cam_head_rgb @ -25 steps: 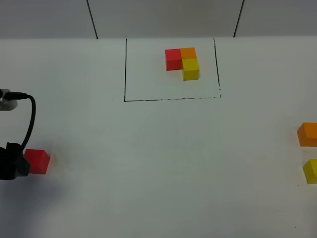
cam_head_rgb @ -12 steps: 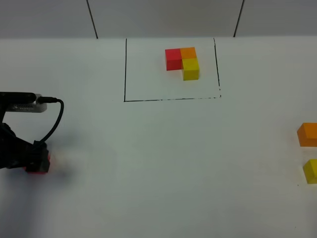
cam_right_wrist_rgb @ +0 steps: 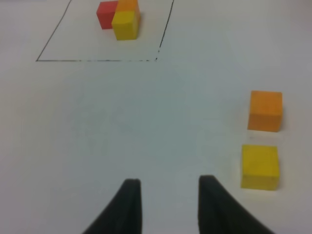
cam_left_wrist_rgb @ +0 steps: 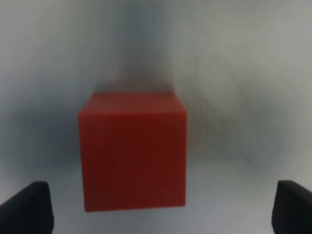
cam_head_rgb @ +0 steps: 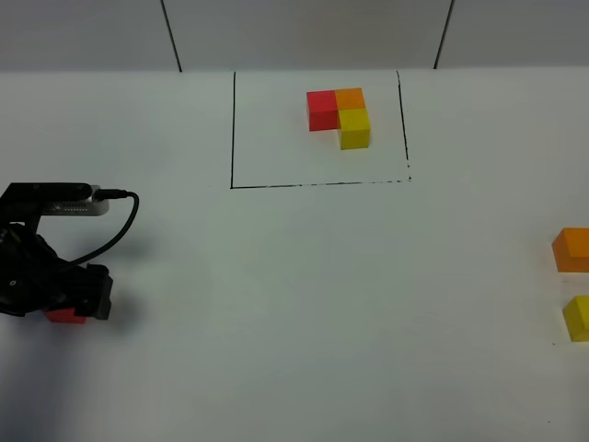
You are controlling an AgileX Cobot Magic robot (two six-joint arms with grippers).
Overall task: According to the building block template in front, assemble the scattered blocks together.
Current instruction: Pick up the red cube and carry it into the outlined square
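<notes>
The template (cam_head_rgb: 338,114) sits far from the robot, in the far right part of a box of thin black lines (cam_head_rgb: 317,184) drawn on the white table (cam_head_rgb: 304,304). Its red and orange cubes lie side by side in a row that runs left to right, red on the left. Its yellow cube joins the near face of the orange one, so the L has its corner at the far right and opens toward the near left; neither arm is longer than the other. The loose red cube (cam_left_wrist_rgb: 132,151) lies on the left side of the table, near the robot, and from above only a sliver of it shows under the left gripper (cam_left_wrist_rgb: 161,200). That gripper is spread wide and sits low around the cube: its dark fingertips (cam_left_wrist_rgb: 27,207) stand one on each side, with bare table showing between each tip and the cube, whose sides lie square to the fingers. A black cable (cam_head_rgb: 115,221) loops over the arm. The loose orange cube (cam_right_wrist_rgb: 265,111) and yellow cube (cam_right_wrist_rgb: 260,166) lie at the right edge of the table, orange farther, yellow nearer, close but not touching, their edges roughly in line with the table's. The right gripper (cam_right_wrist_rgb: 168,195) hangs on the near side of them, its fingers a little apart with only table between, pinching nothing
</notes>
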